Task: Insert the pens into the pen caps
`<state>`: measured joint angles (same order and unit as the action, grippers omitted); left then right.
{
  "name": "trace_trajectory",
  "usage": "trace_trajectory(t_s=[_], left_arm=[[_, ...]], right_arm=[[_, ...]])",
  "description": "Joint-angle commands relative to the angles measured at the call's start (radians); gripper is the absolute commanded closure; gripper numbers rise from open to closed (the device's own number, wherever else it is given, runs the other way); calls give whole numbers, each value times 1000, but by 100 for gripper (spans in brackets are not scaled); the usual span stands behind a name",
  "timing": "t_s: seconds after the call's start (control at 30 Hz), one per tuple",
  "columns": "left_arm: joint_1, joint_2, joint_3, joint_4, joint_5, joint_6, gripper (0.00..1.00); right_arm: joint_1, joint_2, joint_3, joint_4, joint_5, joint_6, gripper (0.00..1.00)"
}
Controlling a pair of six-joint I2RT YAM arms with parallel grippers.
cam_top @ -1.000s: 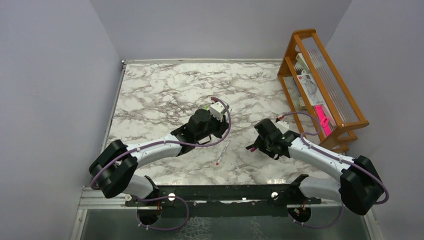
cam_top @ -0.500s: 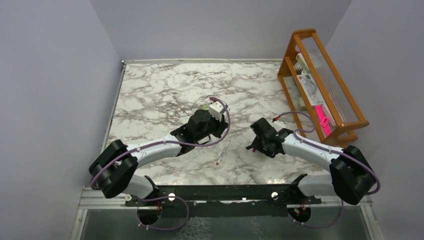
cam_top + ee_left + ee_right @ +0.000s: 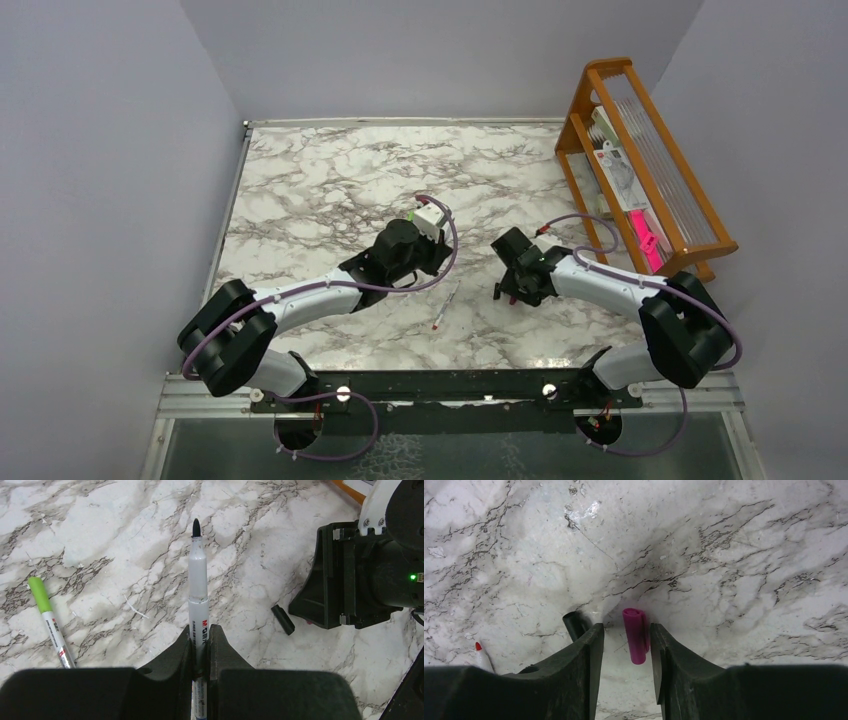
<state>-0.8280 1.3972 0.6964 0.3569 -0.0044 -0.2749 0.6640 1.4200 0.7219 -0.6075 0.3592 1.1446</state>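
Left wrist view: my left gripper (image 3: pixel 201 632) clamps a black-tipped pen (image 3: pixel 198 580); right wrist view: my right gripper (image 3: pixel 625 628), jaws apart, straddles a magenta cap (image 3: pixel 636 635).

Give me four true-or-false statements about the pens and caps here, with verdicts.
1. The left gripper grips a black-tipped pen. True.
2. The magenta cap is on a pen. False: it lies loose on the table between the right gripper's open fingers.
3. The black cap lies on the table near the right gripper. True.
4. The right gripper holds the green-ended pen. False: it lies on the table.
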Motion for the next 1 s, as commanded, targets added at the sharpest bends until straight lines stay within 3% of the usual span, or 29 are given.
trace_trajectory(t_s=[0.0,0.1,0.27,0.4,0.53,0.8,0.97], left_arm=[[9,-9,-5,1,-8,-3,100],[9,-6,-3,1,-3,-4,100],[10,-4,-1,1,10,-6,100],[13,-10,2,5,63,-23,100],[15,-15,-4,58,209,-65,100],[15,11,-48,288,448,-272,100],[13,44,-55,383,495,-377,100]], right_arm=[[6,19,17,-28,37,-14,63],[6,27,18,-23,32,-41,81],[6,55,28,-28,20,-67,97],[6,-6,17,47,-32,-147,98],[6,-166,-16,192,-77,-249,98],[6,-529,-154,580,-117,-382,99],[6,-622,-185,729,-126,-437,99]])
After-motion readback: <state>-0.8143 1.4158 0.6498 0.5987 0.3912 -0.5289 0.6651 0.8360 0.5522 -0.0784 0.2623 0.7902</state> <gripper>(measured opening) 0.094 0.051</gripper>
